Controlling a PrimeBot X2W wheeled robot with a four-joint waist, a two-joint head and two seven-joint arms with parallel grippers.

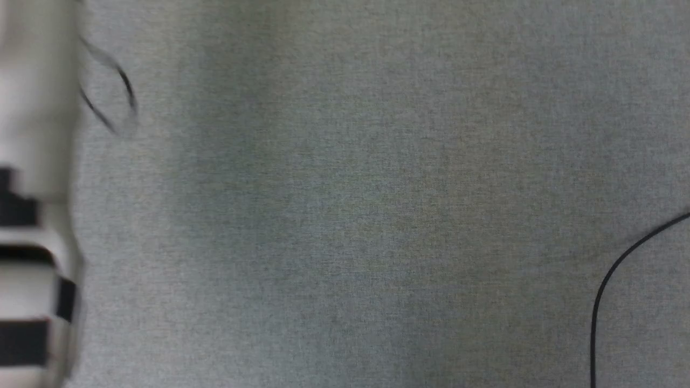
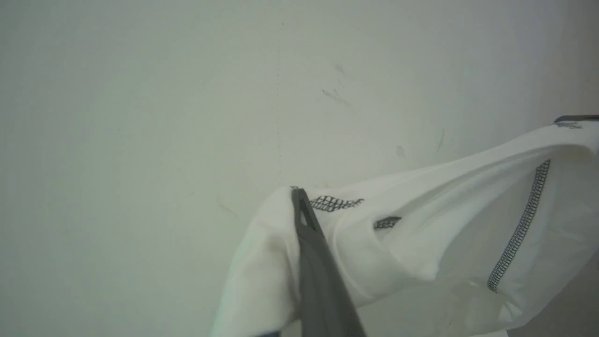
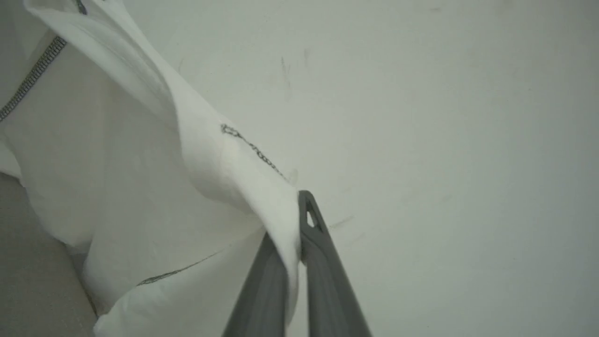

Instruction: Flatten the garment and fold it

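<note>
The garment (image 2: 412, 243) is white with dark grey zigzag stitching, and the surface (image 1: 350, 215) is woven grey.

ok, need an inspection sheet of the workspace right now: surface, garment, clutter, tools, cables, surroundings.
Surface: grey woven fabric, flat.
Job's things: white garment with grey zigzag seams, held up and bunched between both tools; not flat, not folded.
Clutter: nothing seen.
Grippers: left tool shut on a garment edge; right tool shut, cloth pinched between its fingers.
Cables: black cable curving at the head view's lower right; thin dark loop, blurred, beside the pale forearm.
Surroundings: pale wall with faint scuffs behind the garment.
</note>
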